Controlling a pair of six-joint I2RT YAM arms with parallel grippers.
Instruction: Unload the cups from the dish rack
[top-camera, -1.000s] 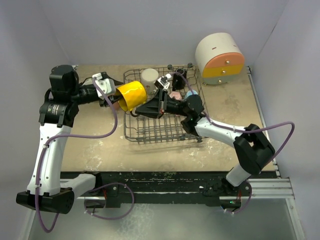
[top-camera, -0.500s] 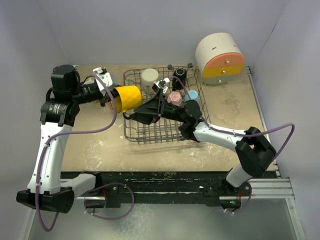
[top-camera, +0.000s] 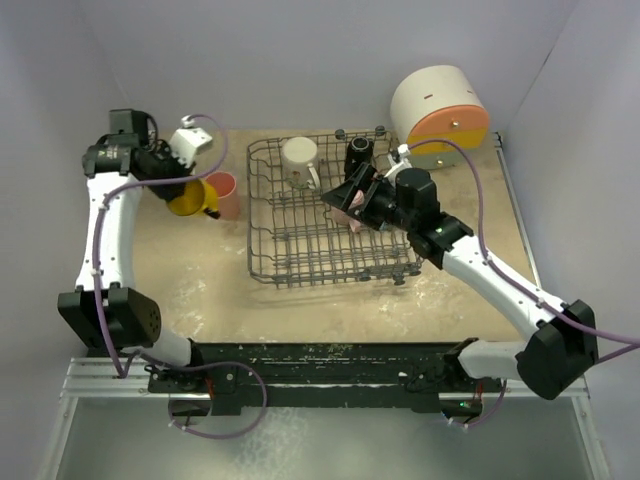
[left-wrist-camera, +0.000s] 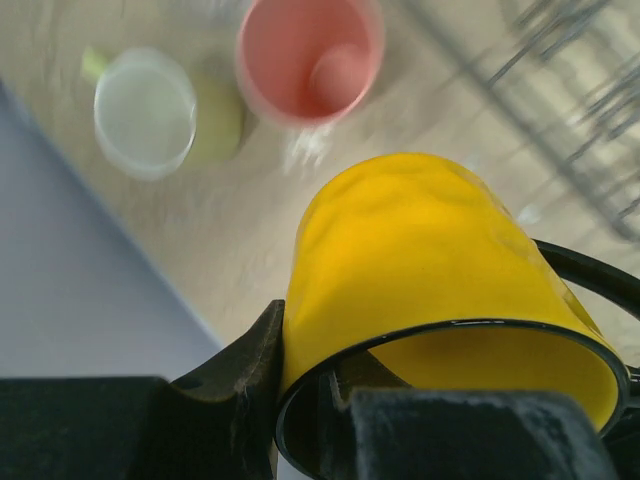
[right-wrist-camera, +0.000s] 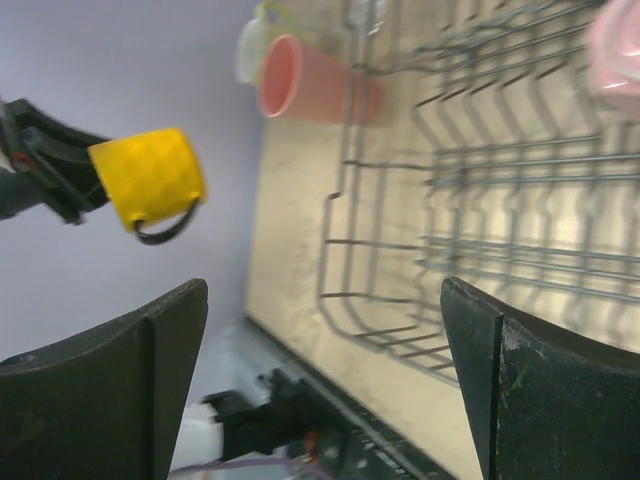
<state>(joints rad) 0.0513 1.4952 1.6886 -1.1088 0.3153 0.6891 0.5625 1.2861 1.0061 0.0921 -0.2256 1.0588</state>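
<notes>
The dark wire dish rack (top-camera: 300, 255) sits mid-table. In its far end stand a cream cup (top-camera: 300, 157) and a black cup (top-camera: 360, 152). A pink cup (top-camera: 349, 212) shows partly under my right gripper (top-camera: 345, 192), which hovers open over the rack with nothing between its fingers (right-wrist-camera: 150, 390). My left gripper (top-camera: 185, 190) is shut on the rim of a yellow cup (left-wrist-camera: 430, 270), held above the table left of the rack. Below it stand a salmon cup (left-wrist-camera: 310, 55) and a pale yellow-green cup (left-wrist-camera: 145, 110). The right wrist view shows the yellow cup (right-wrist-camera: 150, 180) and rack wires (right-wrist-camera: 480, 200).
A round white container with orange and yellow drawers (top-camera: 440, 105) stands at the back right, close to the rack's far corner. Grey walls enclose the table on the left, back and right. The black rail with the arm bases runs along the near edge (top-camera: 330, 365).
My left arm has swung the yellow cup away from my right gripper, leftward over the table. My right gripper has opened wide and drawn back toward the rack's right side.
</notes>
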